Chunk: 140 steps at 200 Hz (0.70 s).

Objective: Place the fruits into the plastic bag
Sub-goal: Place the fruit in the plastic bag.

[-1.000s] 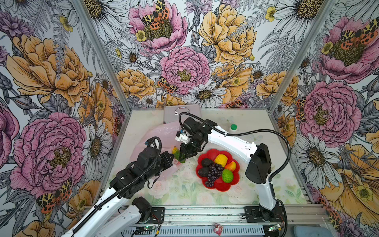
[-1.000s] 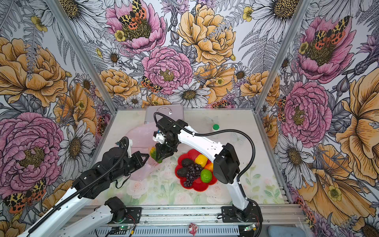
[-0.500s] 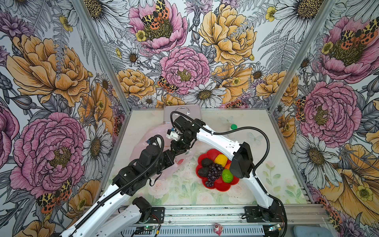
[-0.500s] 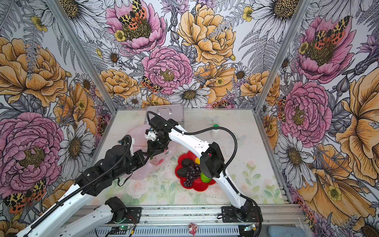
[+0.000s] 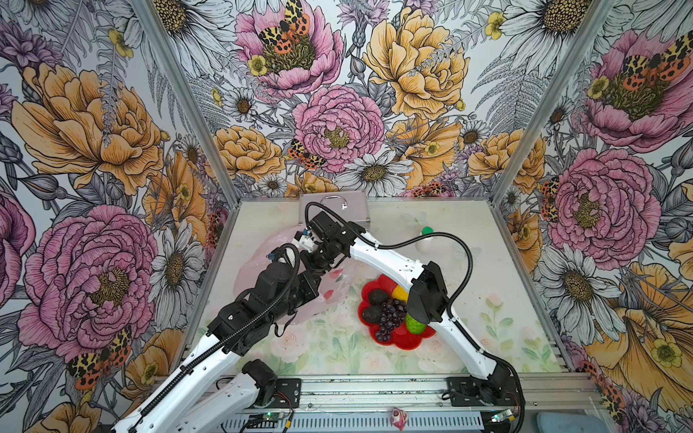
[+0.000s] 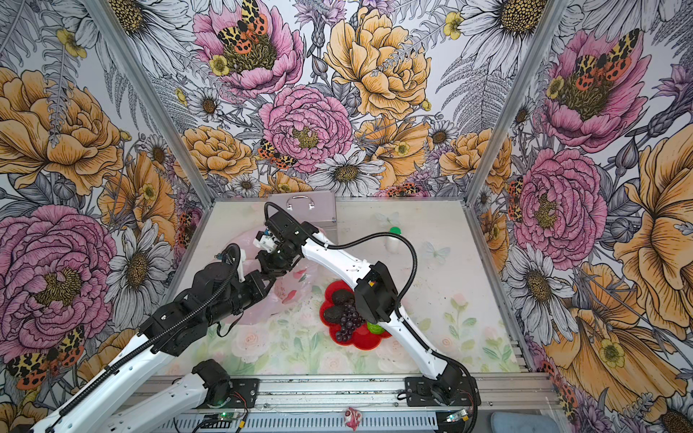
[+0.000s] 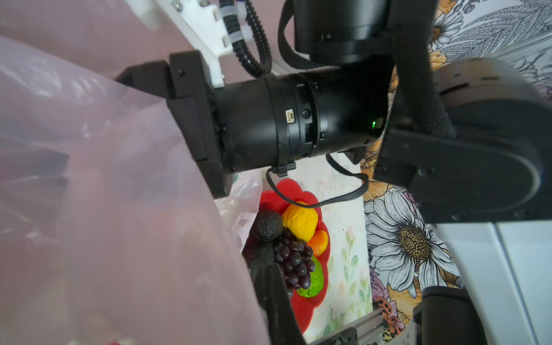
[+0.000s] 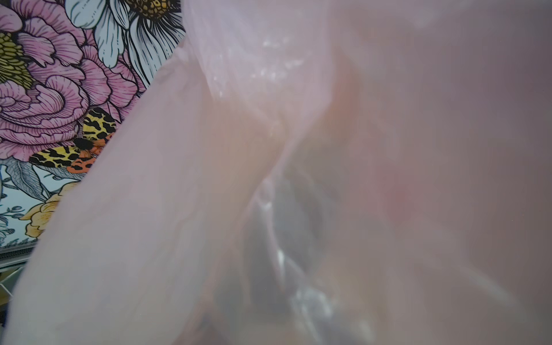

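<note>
The pale-pink plastic bag (image 5: 258, 262) (image 6: 242, 240) lies at the left of the table. My left gripper (image 5: 317, 279) (image 7: 263, 277) is shut on its edge and holds the mouth up. My right gripper (image 5: 313, 262) (image 6: 270, 267) reaches into that mouth. Its fingers are opening behind blurred plastic (image 8: 298, 119), so I cannot tell whether they hold anything. On the red plate (image 5: 405, 343) (image 7: 301, 307) lie two avocados (image 7: 267, 224), a yellow fruit (image 7: 300, 221), an orange mango (image 7: 319, 242), grapes (image 5: 392, 318) and a lime (image 5: 414, 325).
A silver metal case (image 5: 333, 210) stands against the back wall behind the bag. A small white bottle with a green cap (image 5: 425, 240) stands at the back right. My right arm's elbow (image 5: 427, 296) hangs over the plate. Flowered walls close three sides.
My right gripper carried a green-red fruit left from beside the plate into the bag's mouth, where the fruit no longer shows. My left gripper kept hold of the bag's edge.
</note>
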{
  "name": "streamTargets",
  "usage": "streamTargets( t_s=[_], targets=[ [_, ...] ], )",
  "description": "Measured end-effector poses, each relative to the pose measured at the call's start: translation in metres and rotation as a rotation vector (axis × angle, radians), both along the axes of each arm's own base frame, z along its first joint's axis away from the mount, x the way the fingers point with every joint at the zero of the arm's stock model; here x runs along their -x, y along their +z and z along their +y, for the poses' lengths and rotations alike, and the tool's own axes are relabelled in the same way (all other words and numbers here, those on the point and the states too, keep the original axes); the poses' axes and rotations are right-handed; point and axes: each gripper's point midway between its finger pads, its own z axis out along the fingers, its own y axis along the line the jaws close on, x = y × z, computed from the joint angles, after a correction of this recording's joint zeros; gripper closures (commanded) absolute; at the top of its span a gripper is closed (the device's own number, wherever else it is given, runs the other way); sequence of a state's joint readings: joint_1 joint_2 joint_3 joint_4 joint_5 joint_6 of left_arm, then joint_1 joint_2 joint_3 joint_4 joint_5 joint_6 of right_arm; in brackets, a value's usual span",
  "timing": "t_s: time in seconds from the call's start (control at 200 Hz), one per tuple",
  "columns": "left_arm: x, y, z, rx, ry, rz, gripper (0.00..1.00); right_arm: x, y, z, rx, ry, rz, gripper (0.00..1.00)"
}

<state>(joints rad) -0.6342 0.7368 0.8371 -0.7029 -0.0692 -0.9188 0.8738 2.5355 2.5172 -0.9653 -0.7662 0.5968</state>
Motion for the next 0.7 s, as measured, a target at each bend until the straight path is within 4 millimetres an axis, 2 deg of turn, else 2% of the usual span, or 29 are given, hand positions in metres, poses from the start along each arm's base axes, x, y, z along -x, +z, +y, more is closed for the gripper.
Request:
streamTargets(
  t_s=[0.17,0.44,0.7],
  targets=[
    [-0.003,0.0,0.003,0.001,0.006,-0.002,1.0,-0.003,0.005,0.004,-0.022,-0.01,0.0,0.4],
    [-0.006,0.003,0.009,0.016,0.013,-0.002,1.0,-0.005,0.005,0.005,-0.024,-0.021,-0.006,0.35],
    [-0.004,0.007,0.011,0.035,0.009,-0.014,1.0,-0.003,-0.01,-0.007,0.045,-0.048,-0.005,0.34]
  ],
)
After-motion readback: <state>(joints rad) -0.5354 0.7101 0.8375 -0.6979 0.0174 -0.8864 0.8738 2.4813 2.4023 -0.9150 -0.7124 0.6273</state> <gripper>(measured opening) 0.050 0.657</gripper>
